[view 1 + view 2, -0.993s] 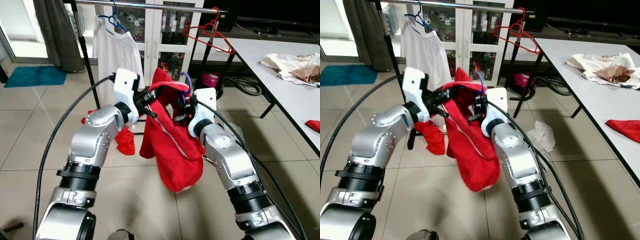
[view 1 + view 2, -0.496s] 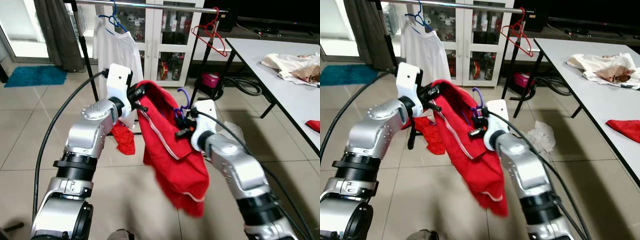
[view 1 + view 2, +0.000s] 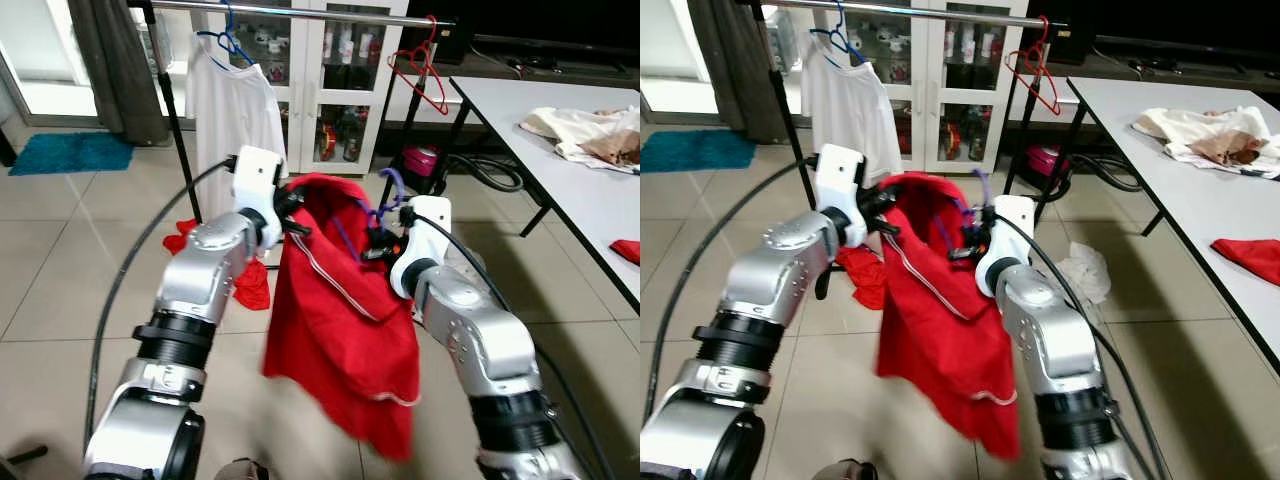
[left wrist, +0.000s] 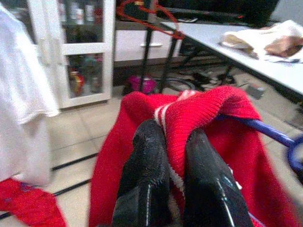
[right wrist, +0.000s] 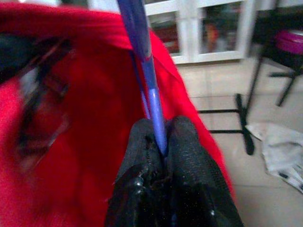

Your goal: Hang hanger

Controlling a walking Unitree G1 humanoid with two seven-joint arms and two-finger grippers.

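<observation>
Both arms are raised in front of the clothes rail (image 3: 300, 12). The left gripper (image 4: 173, 142) pinches the red garment's (image 3: 340, 330) knitted collar, the right gripper (image 5: 161, 142) is clamped on the purple hanger (image 5: 142, 56) inside it, below the rail and between the white shirt (image 3: 232, 105) and the red hanger (image 3: 420, 70).

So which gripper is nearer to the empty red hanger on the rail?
The right gripper: it sits lower than the red hanger and a little to its left, clamping the purple hanger. The left gripper is farther left, pinching the red garment.
</observation>
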